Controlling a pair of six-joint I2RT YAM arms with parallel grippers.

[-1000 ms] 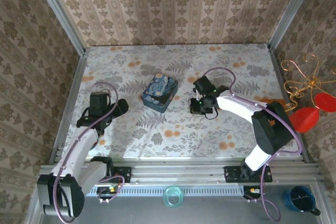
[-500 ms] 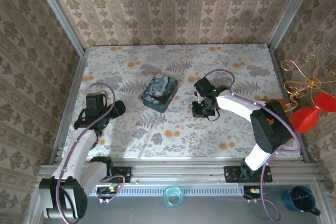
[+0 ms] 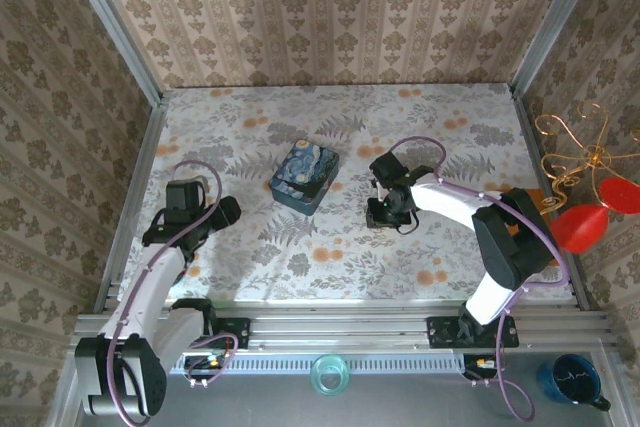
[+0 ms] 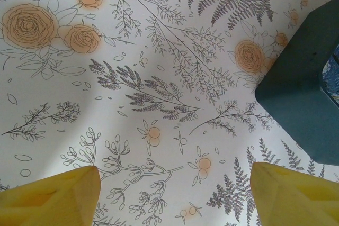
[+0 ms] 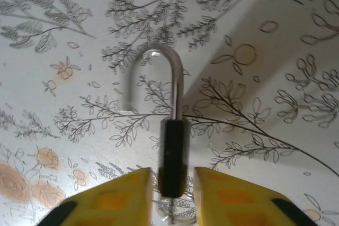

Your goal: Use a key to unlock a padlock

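The padlock (image 5: pixel 172 154) has a narrow black body and a silvery shackle (image 5: pixel 159 56). It lies on the flowered tablecloth, and the shackle's free leg ends to the left, clear of the body. My right gripper (image 5: pixel 172 197) is open, its yellow fingers (image 5: pixel 119 197) standing on either side of the body with a thin gap on each side. A thin metal ring (image 5: pixel 177 215) shows under the body; I cannot make out the key itself. From above, the right gripper (image 3: pixel 385 209) sits right of centre. The left gripper (image 4: pixel 175 194) hangs wide open over bare cloth, with nothing between its fingers.
A blue painted box (image 3: pixel 304 177) stands mid-table between the arms, and its dark corner (image 4: pixel 302 104) is at the right of the left wrist view. Metal rails and wallpapered walls close off the table (image 3: pixel 300 257). A gold wire stand (image 3: pixel 585 152) with red discs stands outside on the right.
The right gripper's jaws have parted from the padlock body and it has shifted slightly towards the near edge. The left gripper drew back a little towards the near edge.
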